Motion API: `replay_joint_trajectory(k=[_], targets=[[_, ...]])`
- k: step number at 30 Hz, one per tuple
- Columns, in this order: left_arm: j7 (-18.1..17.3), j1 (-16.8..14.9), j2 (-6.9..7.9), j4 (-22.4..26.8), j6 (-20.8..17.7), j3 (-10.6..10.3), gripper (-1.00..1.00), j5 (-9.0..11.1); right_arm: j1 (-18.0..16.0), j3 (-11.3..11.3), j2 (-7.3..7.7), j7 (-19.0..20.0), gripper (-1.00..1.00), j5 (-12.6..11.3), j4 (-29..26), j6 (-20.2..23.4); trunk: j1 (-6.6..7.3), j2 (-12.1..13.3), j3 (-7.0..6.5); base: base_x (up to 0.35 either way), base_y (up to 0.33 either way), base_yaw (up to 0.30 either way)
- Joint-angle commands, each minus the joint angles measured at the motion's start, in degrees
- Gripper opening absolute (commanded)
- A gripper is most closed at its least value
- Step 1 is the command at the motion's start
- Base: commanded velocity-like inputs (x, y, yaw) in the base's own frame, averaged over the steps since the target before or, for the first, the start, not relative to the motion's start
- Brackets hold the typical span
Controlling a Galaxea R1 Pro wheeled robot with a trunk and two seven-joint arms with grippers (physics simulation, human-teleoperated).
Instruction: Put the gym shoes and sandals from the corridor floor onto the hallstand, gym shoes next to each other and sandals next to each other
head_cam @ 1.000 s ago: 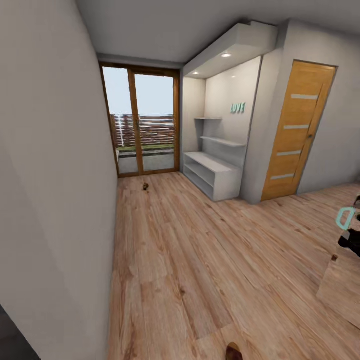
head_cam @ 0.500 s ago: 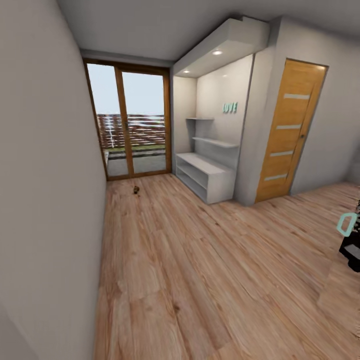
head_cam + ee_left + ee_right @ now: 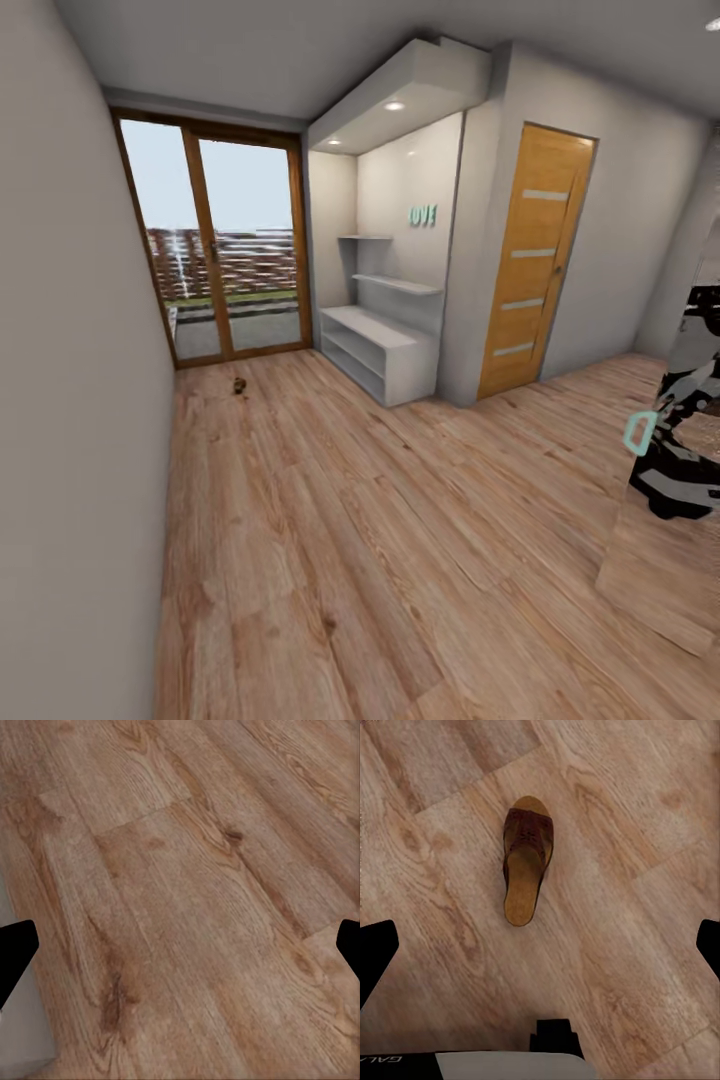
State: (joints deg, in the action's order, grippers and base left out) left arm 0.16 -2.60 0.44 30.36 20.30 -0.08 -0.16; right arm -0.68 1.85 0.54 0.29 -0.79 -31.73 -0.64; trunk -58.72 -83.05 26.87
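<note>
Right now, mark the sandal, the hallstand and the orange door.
sandal point(image 3: 526, 866): right wrist view, on its wide strap.
hallstand point(image 3: 372, 327): head view, on the bench top.
orange door point(image 3: 530, 262): head view, mid-panel between the pale stripes.

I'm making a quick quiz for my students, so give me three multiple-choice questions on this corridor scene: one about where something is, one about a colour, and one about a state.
1. Where does the sandal lie?
A. on the wood floor
B. on the shoe rack
C. in a gripper

2. What colour is the sandal's strap?
A. white
B. dark brown
C. green

3. How do the right gripper's fingers stand?
A. shut on the sandal
B. shut on nothing
C. open, holding nothing

Answers: 1 A, floor planks surround it in the right wrist view. 2 B, the strap is dark brown over a tan insole. 3 C, both fingertips sit far apart, away from the sandal.
</note>
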Motion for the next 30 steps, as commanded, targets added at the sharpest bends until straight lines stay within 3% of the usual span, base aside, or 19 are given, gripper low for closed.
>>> replay_joint_trajectory(k=[1, 17, 30], targets=[[0.02, -0.03, 0.01, -0.04, 0.18, -0.01, 1.0, -0.02, -0.02, 0.07, -0.01, 0.04, 1.0, -0.09, -0.01, -0.07, -0.01, -0.03, 0.06, 0.119, 0.175, -0.053], [0.02, -0.03, 0.06, -0.04, 0.18, 0.05, 1.0, -0.02, -0.02, 0.07, -0.01, 0.04, 1.0, -0.09, 0.0, -0.07, -0.01, -0.03, 0.06, 0.028, 0.039, -0.006], [0.02, -0.03, 0.2, -0.13, 0.18, 0.14, 1.0, 0.01, -0.02, -0.08, -0.26, 0.09, 1.0, 0.03, 0.04, -0.07, -0.01, -0.03, 0.06, -0.103, 0.0, 0.0]])
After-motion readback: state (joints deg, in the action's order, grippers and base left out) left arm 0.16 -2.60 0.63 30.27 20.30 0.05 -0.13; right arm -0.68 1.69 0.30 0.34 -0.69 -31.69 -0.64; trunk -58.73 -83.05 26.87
